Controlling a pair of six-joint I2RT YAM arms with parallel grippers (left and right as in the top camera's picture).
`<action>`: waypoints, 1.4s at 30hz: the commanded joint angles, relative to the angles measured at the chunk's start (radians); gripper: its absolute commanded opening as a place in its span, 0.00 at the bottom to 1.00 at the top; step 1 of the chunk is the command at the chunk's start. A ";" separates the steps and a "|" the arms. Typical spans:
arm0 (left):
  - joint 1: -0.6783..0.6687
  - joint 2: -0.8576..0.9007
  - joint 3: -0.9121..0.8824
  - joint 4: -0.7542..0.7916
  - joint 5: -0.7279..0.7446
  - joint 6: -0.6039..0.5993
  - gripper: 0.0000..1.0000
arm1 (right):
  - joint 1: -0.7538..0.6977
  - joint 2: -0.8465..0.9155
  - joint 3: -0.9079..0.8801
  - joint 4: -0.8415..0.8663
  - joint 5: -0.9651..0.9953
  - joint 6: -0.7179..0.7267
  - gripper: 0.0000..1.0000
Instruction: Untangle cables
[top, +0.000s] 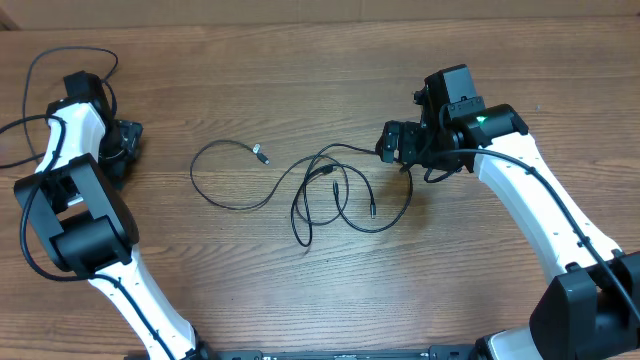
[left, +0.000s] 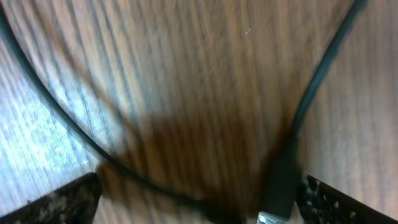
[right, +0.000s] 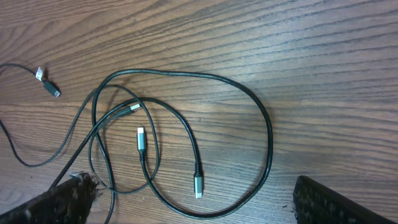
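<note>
In the overhead view, a tangle of thin black cables (top: 335, 195) lies mid-table. One cable (top: 215, 175) of the tangle curls out to its left and ends in a plug (top: 262, 155). My right gripper (top: 395, 143) hovers open at the tangle's right edge. The right wrist view shows the overlapping loops (right: 186, 124) and several metal plug ends (right: 198, 185) ahead of the open right gripper (right: 199, 208). My left gripper (top: 122, 150) is at the far left. It stands open (left: 199, 208) just above the wood, and a blurred cable plug (left: 280, 186) lies loose by its right finger (left: 348, 202).
Another thin black cord (top: 40, 58) loops around the left arm near the table's back left corner. The wooden table (top: 300, 290) runs past every cable. Both arm bases stand at the front edge.
</note>
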 joint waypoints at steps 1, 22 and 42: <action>0.000 0.007 -0.075 0.058 -0.037 -0.090 0.98 | -0.002 0.003 -0.005 0.003 0.006 0.000 1.00; 0.000 0.007 -0.159 -0.119 -0.045 0.872 0.23 | -0.002 0.003 -0.005 0.003 0.006 0.000 1.00; 0.014 -0.061 -0.182 -0.263 -0.224 0.848 0.52 | -0.002 0.003 -0.005 0.003 0.006 0.000 1.00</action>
